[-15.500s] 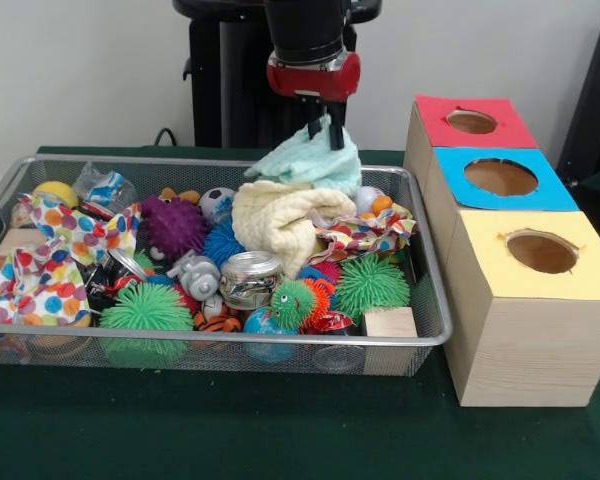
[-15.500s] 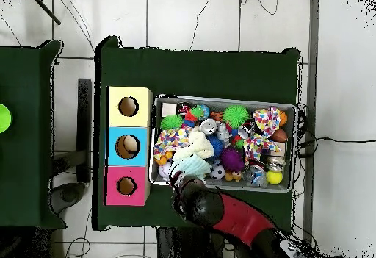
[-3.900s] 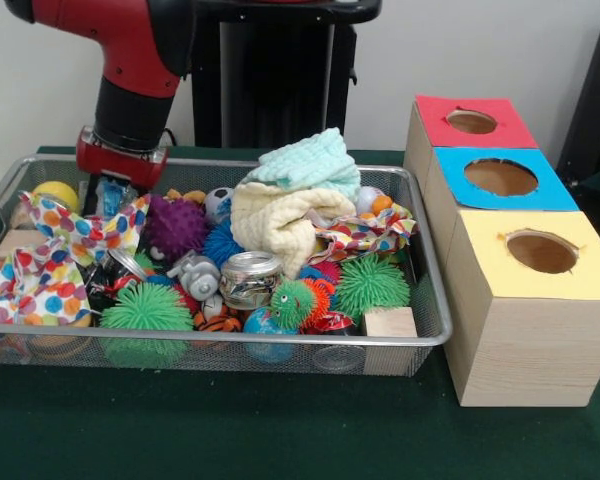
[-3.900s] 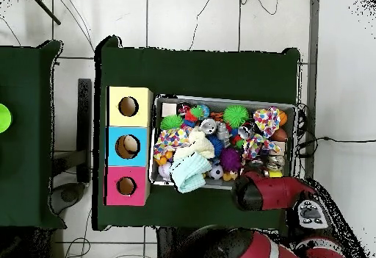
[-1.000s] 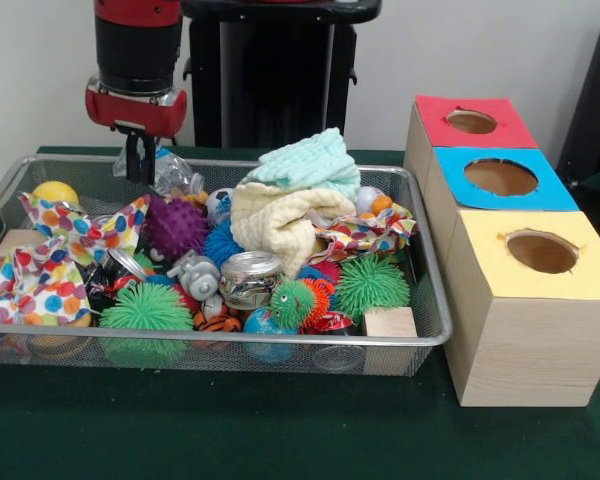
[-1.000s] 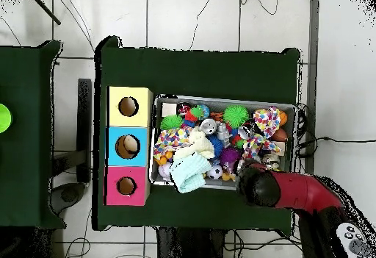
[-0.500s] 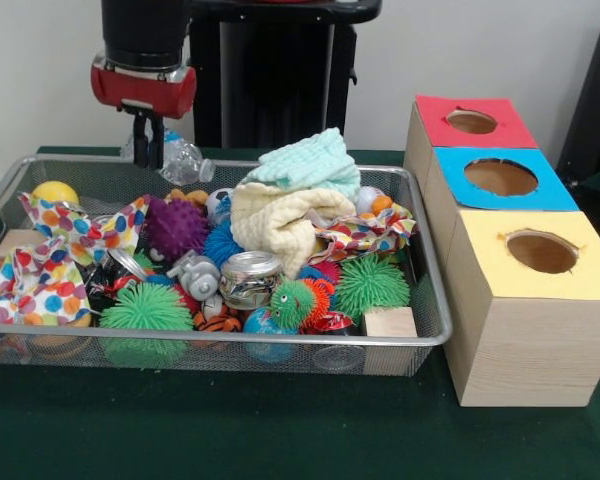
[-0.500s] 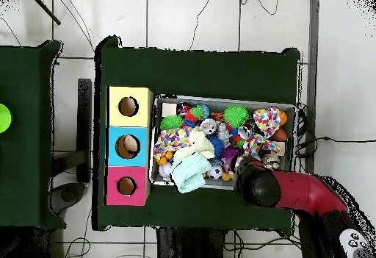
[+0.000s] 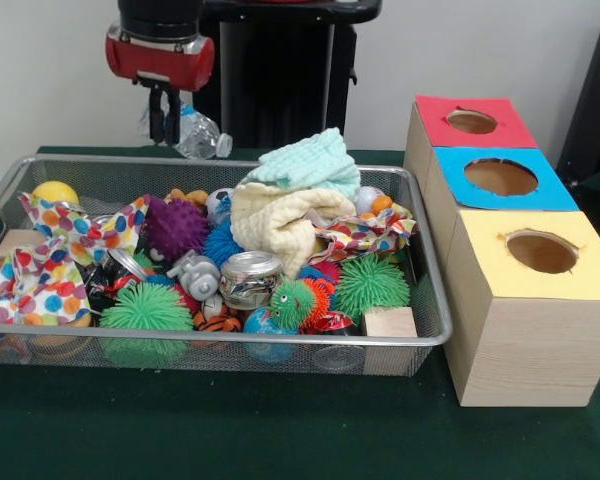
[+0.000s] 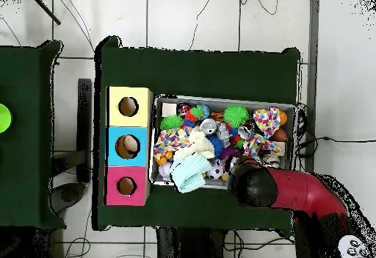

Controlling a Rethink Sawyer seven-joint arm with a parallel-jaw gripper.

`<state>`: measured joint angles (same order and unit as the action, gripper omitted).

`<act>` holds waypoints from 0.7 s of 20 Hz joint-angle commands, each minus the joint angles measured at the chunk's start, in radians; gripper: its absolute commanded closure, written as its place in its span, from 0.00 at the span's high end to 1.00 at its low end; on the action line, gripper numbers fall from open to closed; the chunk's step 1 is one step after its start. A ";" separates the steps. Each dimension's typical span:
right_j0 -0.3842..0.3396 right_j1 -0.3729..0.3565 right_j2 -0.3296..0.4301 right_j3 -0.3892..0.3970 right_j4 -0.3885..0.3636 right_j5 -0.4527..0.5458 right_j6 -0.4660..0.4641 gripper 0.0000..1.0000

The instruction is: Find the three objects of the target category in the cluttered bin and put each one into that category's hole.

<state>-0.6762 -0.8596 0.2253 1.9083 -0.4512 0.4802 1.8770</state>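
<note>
My gripper [image 9: 165, 128] hangs above the far left rim of the wire mesh bin [image 9: 230, 339]. It is shut on a see-through crinkly plastic bottle [image 9: 199, 136], held clear of the clutter with its cap end pointing right. In the overhead view the red arm's wrist [image 10: 253, 184] covers the gripper and bottle at the bin's [image 10: 220, 99] lower edge. The blue-topped box's round hole [image 9: 500, 177] is the middle of three at the right; it also shows in the overhead view [image 10: 128, 146] with something pale inside. I see no other see-through bottle in the clutter.
The bin is heaped with spiky balls, green [image 9: 145, 308] and purple [image 9: 175, 228], a silver can [image 9: 250, 278], dotted cloths [image 9: 40, 280] and a cream and mint towel [image 9: 295, 195]. The red-topped box's hole [image 9: 471, 121] and the yellow-topped box's hole [image 9: 541, 251] flank the blue one.
My gripper has risen out of the bin and shifted right in the front view, carrying the plastic bottle up above the rim.
</note>
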 commanded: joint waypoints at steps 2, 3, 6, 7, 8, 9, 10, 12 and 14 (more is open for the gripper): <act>0.072 -0.062 0.048 0.047 0.057 0.119 0.029 0.00; 0.079 -0.066 0.046 0.050 0.064 0.124 0.035 0.00; 0.112 -0.081 0.033 0.055 0.085 0.133 0.058 0.00; 0.125 -0.086 0.029 0.055 0.089 0.131 0.065 0.00; 0.141 -0.089 0.021 0.052 0.097 0.137 0.078 0.00; 0.154 -0.093 0.016 0.053 0.107 0.140 0.089 0.00; 0.167 -0.096 0.012 0.052 0.115 0.143 0.096 0.00; 0.197 -0.100 -0.002 0.048 0.127 0.151 0.113 0.00; 0.221 -0.109 -0.014 0.052 0.141 0.156 0.125 0.00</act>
<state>-0.4904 -0.9457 0.2214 1.9171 -0.3610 0.5095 1.8770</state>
